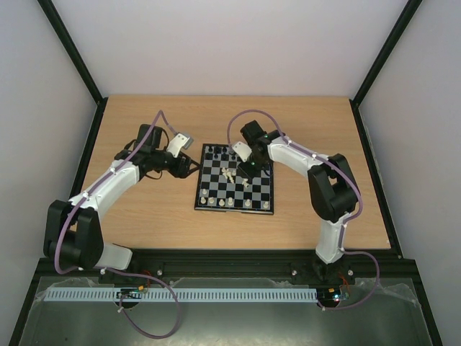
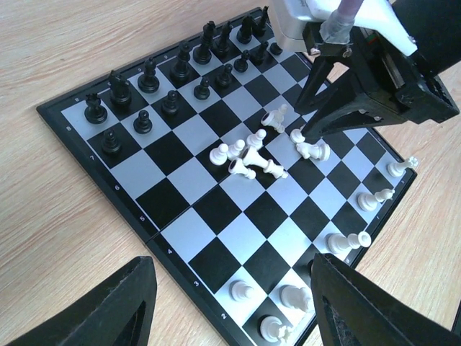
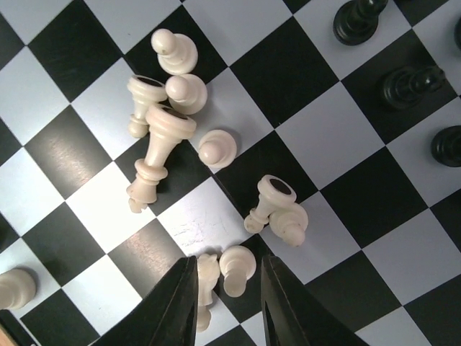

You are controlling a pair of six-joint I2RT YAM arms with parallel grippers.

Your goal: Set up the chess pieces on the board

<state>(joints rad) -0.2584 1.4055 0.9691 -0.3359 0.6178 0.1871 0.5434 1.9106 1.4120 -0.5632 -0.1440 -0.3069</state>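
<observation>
wood table (image 1: 144, 209) holds the board (image 1: 216, 189), with black pieces (image 2: 180, 70) standing in rows on its far side. left claw (image 2: 232, 263) hangs wide open and empty at the board's edge. right claw (image 3: 228, 261) sits low, jaws narrow around fallen white pieces (image 3: 238, 268) in the middle; i cannot tell if it grips one.
</observation>
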